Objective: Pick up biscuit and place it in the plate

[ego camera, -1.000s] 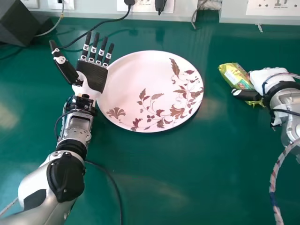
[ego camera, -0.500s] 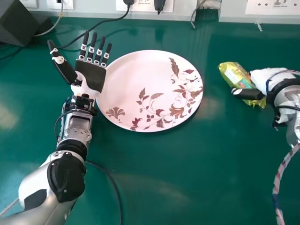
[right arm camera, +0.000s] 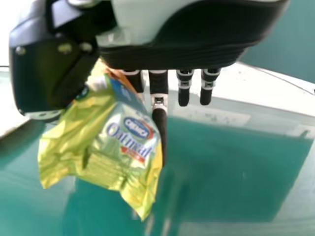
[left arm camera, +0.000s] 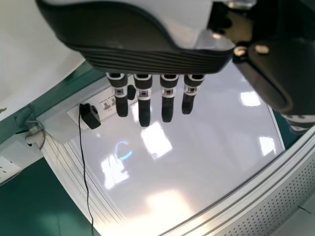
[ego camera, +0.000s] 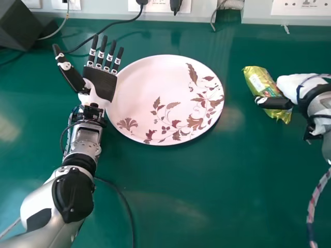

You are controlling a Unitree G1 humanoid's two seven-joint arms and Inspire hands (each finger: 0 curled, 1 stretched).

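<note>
The round, pinkish-white plate (ego camera: 145, 88) lies on the green surface (ego camera: 181, 191), left of the crinkled yellow biscuit packet (ego camera: 258, 80) in my right robot hand (ego camera: 275, 103).

A glossy green table (ego camera: 248, 196) spreads across the head view, with pale patches of light reflected in its surface. On it lies a round, pale pink plate (ego camera: 150, 93), patterned with brown and reddish leaves and flowers along its right and lower parts. A dark, angular box (ego camera: 15, 23) sits at the far left, and a black cable (ego camera: 124, 196) curves over the near left part.
</note>
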